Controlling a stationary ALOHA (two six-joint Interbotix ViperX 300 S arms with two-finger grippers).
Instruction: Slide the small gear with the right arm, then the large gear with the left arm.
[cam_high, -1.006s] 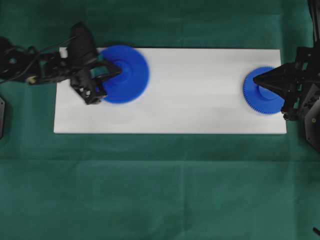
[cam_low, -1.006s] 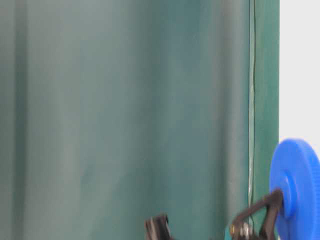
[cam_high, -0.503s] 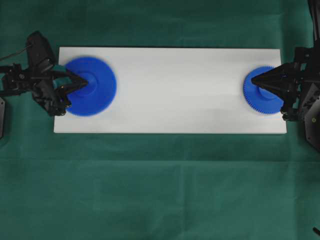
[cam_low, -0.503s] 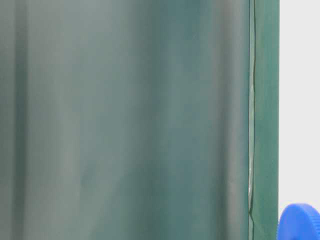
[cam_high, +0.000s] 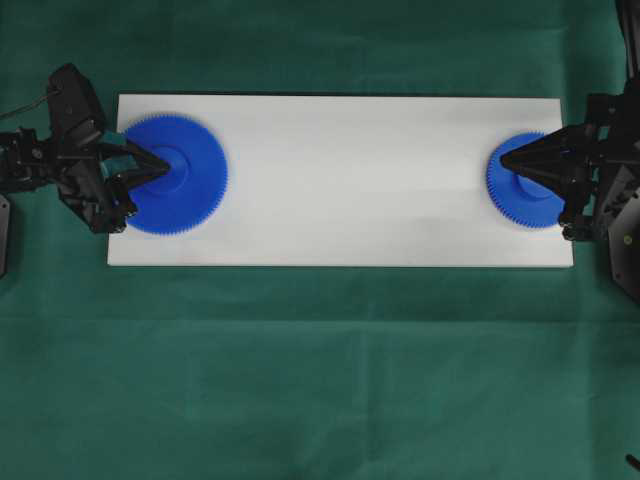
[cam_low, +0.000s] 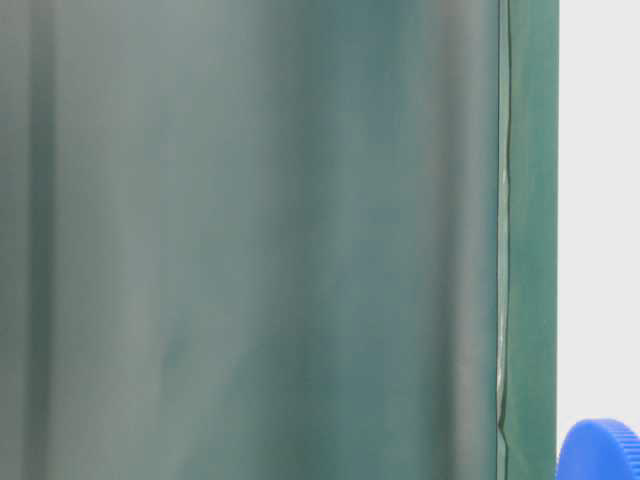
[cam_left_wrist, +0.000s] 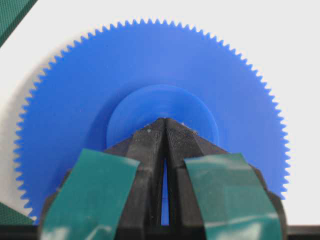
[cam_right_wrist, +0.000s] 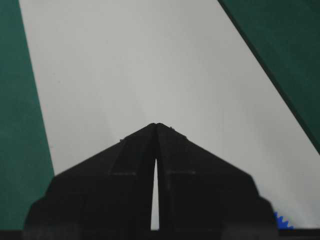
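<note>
**So both gears sit at opposite ends**

Left gripper (cam_left_wrist: 165, 122) is clenched, tips pressed on the large gear's (cam_high: 178, 174) hub, gear right under it. Right gripper (cam_high: 505, 160) is pinched closed too, tips over the small gear (cam_high: 523, 194) on the white board (cam_high: 350, 180).

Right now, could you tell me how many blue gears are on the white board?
2. The large gear lies at the board's left end under the left tool; the small gear lies at the right end.

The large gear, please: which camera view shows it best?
The left wrist view: the large gear sits close, teeth and hub sharp, the left hand closed on its hub. The overhead view shows it whole but small; the table-level view catches one edge.
</note>
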